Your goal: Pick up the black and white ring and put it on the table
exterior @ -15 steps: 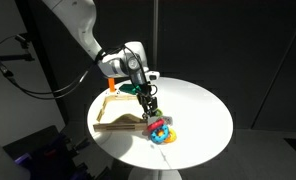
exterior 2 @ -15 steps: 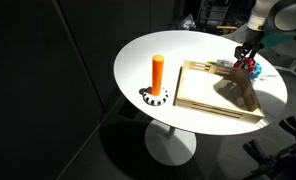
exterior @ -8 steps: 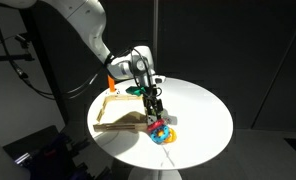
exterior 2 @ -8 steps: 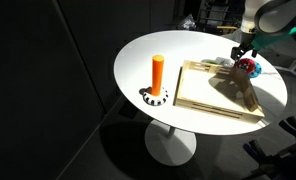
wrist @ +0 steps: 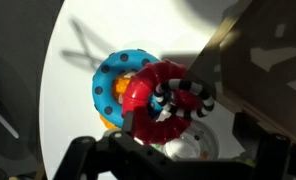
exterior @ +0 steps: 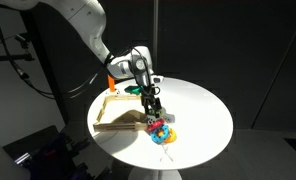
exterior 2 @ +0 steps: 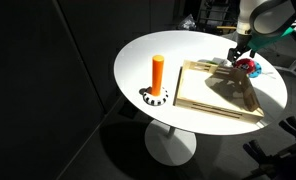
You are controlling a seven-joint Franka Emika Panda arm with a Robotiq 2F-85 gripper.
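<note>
The black and white ring is a small striped loop. It lies on top of a red ring, which overlaps a blue and yellow ring. This pile sits on the white table right by the wooden tray's edge. My gripper hangs just above the pile, open and holding nothing. In both exterior views the gripper stands over the coloured rings.
The square wooden tray covers part of the round table. An orange peg on a black-and-white patterned base stands near the table's far side from the gripper. Dark surroundings lie beyond the table's rim.
The jaws went from partly to fully open, letting go of the black and white ring onto the pile. The arm sank a little toward the rings.
</note>
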